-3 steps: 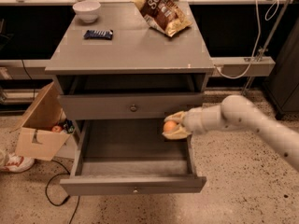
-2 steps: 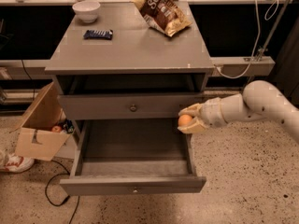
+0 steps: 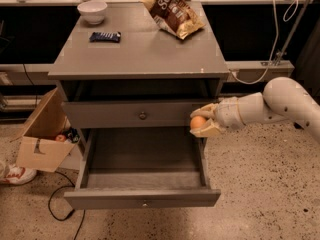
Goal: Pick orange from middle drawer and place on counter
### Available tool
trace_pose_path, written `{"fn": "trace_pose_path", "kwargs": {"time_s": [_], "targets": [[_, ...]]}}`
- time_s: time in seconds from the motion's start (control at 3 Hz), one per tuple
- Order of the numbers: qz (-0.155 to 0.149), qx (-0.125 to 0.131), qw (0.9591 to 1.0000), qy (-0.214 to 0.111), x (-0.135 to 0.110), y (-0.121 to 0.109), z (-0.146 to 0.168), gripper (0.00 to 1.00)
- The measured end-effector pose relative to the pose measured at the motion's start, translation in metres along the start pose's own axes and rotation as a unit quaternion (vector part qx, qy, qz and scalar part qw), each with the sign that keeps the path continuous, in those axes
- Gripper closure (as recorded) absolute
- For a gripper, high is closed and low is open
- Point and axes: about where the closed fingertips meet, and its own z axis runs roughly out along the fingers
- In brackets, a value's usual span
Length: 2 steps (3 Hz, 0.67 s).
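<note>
Speckled terrazzo floor runs under the whole scene, with an open cardboard box [image 3: 39, 134] at far left, tilted against the cabinet's side and holding a reddish fruit [image 3: 61, 138] among other clutter. Just right of it stands the grey cabinet, whose counter [image 3: 145, 56] carries a white bowl [image 3: 92, 11] at the back left, a dark candy bar [image 3: 105, 36] in front of the bowl, and a crumpled chip bag [image 3: 172, 14] at the back right. Below the counter the upper drawer is partly open, and beneath it the middle drawer [image 3: 142, 198] is pulled out toward the camera. At the cabinet's right front corner, level with the upper drawer front and above the open drawer's right wall, the gripper [image 3: 201, 121] has its two fingers clamped above and below the orange [image 3: 198, 122], which is lifted out of the drawer and below counter height. The white arm [image 3: 270, 104] reaches in from the right edge.
</note>
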Motion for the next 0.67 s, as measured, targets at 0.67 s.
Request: {"fn": "trace_pose_path", "kwargs": {"time_s": [0.67], "targets": [[-0.122, 0.076, 0.9895, -0.013, -0.137, -0.076, -0.087, 1.00]]}}
